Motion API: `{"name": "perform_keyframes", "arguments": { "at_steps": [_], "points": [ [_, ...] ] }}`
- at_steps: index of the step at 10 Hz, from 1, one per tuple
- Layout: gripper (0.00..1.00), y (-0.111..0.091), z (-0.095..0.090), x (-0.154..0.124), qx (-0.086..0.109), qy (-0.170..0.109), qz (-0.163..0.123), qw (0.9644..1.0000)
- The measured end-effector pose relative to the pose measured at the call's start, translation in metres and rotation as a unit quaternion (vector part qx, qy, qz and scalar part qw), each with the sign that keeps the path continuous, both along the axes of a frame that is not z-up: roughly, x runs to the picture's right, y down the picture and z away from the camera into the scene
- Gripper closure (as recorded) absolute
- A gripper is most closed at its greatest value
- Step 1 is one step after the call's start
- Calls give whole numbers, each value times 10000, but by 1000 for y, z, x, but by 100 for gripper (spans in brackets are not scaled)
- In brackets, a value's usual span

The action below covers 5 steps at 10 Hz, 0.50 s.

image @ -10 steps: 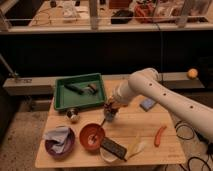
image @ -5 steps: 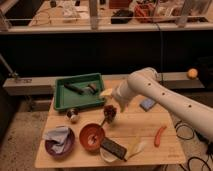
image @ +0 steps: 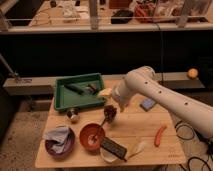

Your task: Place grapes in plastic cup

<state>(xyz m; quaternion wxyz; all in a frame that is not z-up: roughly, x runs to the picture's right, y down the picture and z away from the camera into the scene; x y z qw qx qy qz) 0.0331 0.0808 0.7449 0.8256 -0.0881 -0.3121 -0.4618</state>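
Note:
The grapes (image: 110,110) (image: 108,115), a dark maroon bunch, are at the tip of my gripper over the middle of the wooden table (image: 145,125). My white arm reaches in from the right. The plastic cup (image: 73,115), a small bluish-grey tumbler, stands upright under the grapes, just below the gripper. The gripper and grapes are over the cup.
An orange-red bowl (image: 92,136) sits in front of the gripper and a purple bowl (image: 51,148) holding a cloth at the front left. A black flat object (image: 114,148), an orange-red sausage shape (image: 160,135) and a blue pad (image: 148,104) also lie on the table.
The arm has hardly moved. The gripper has stayed at nearly the same spot over the grapes.

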Motion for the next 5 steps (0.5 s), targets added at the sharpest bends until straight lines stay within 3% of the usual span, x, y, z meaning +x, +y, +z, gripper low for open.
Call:
{"name": "perform_keyframes", "arguments": {
  "at_steps": [5],
  "points": [
    [20,0,0,0,1,-2,-2,10000]
  ]
}}
